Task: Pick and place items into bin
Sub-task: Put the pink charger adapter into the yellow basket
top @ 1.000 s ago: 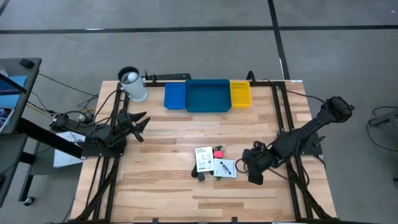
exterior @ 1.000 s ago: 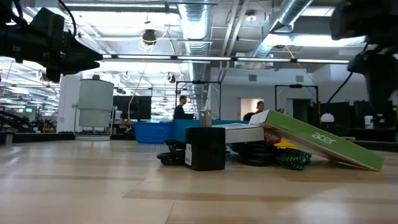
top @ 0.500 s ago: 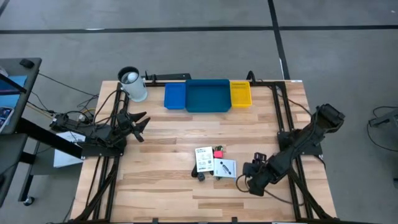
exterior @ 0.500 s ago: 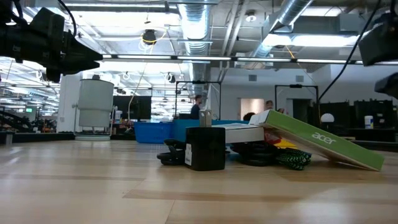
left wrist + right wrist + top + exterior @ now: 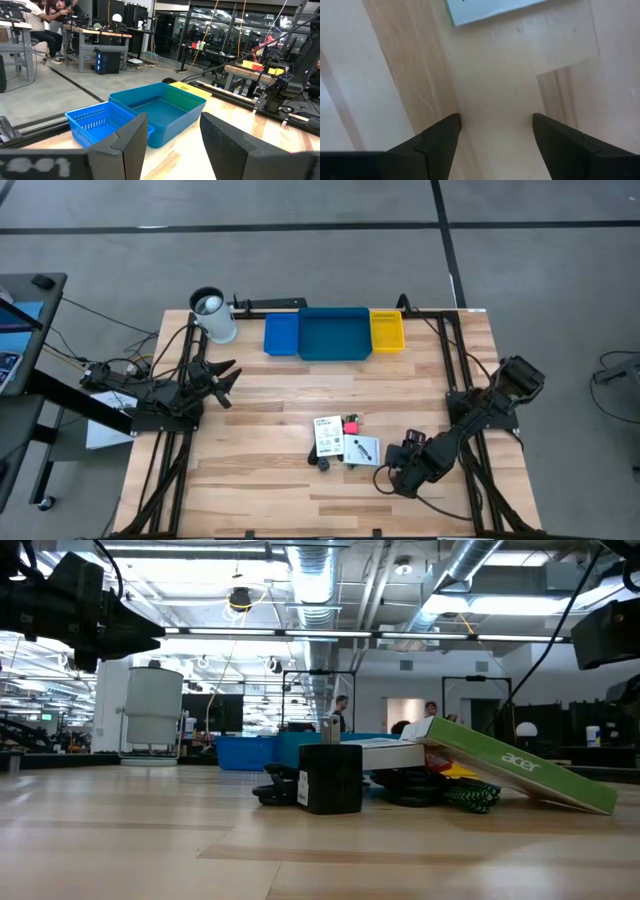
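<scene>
The items lie in one cluster on the wooden table [image 5: 260, 480], in front of the wide blue tray [image 5: 334, 335] and well apart from it. The cluster comprises two white printed packets [image 5: 328, 438], a small red block [image 5: 352, 426] just beside them on the tray side, and a small black piece [image 5: 323, 464] at the edge farthest from the tray. No item is in a tray yet.

The right gripper [image 5: 384, 477] is low over the table, near the cluster on its right side, jaws apart and empty. In the right wrist view only bare wood lies between its fingers [image 5: 439, 137], with a packet edge ahead; this suggests an approach to a pick, not contact.

The left gripper [image 5: 225, 383] waits to the left of the wide blue tray, fingers apart, holding nothing, facing the trays.

The small blue tray [image 5: 281, 335] and yellow tray [image 5: 387, 331] flank the wide one.

Limits of view: the cables show only in the low view, as a green coil [image 5: 470, 797] partly covered by a tilted packet [image 5: 520, 776]. From above they cannot be made out.
</scene>
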Robot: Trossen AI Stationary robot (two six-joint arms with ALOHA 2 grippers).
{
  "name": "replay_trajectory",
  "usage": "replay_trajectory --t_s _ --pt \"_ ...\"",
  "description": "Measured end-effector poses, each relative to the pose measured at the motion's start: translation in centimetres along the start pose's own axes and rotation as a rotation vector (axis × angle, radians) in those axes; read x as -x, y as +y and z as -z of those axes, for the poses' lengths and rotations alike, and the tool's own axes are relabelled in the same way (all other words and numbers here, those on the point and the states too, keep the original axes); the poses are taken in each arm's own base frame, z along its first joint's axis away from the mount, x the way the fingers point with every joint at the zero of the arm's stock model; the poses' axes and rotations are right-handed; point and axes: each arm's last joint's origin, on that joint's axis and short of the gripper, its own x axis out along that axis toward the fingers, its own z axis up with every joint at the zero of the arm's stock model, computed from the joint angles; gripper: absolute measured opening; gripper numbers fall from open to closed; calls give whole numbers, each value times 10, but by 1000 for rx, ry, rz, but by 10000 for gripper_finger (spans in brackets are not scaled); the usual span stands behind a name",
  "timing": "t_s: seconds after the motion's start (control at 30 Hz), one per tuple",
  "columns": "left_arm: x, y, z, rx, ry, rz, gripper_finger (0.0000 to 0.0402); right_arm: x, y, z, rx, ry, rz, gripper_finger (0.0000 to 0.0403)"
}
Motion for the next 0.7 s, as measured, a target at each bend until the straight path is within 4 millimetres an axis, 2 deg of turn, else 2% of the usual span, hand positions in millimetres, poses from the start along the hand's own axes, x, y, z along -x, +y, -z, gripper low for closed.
replay_trajectory --t_s 0.37,0.7 --pt "0 0 0 0 0 0 171 4 11 -11 -9 -107 -44 249" --pt "0 0 0 0 0 0 171 4 10 -8 23 -37 -67 249"
